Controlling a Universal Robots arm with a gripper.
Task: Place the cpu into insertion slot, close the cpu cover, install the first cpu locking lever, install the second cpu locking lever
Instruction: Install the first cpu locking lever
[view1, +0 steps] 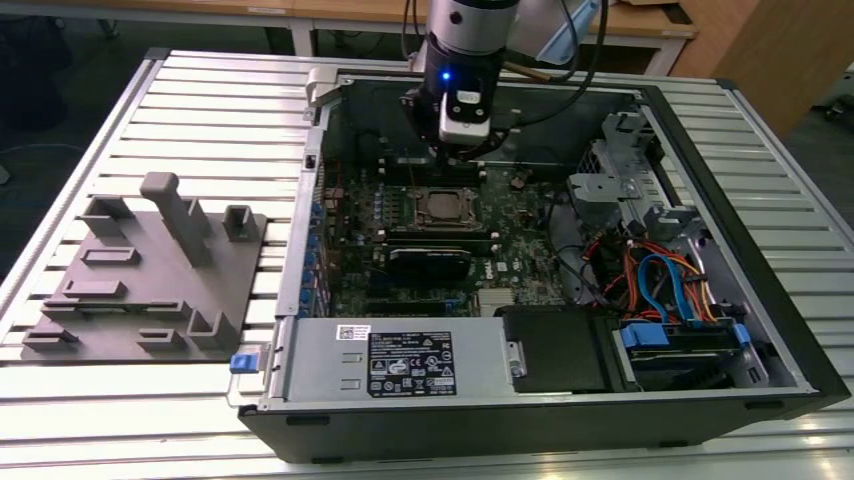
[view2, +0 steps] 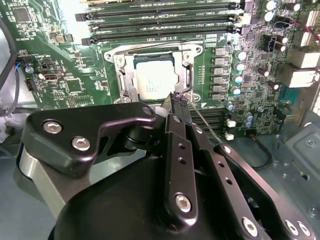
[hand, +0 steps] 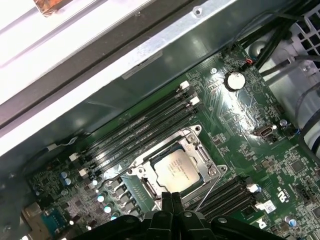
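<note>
Hand: one (view2: 178, 98), poised over the open computer case (view1: 747, 330); fingers clenched tip to tip with no gap. They pinch nothing.
Cpu: one (view2: 152, 80), lying flat in its socket, just ahead of the fingertips and lower.
Insertion slot: one (view2: 116, 59), on the green board below the hand.
Cpu cover: one (view2: 126, 82), lying flat around the cpu.
Locking lever: one thin wire (view2: 205, 122) seen raised, slanting up just beside the fingertips; contact unclear.
Memory slots: eight (hand: 140, 127), long and black, four on each side of the socket.
Tabletop: slatted metal (view1: 200, 110); one grey fixture (view1: 147, 270), well apart from the hand.
</note>
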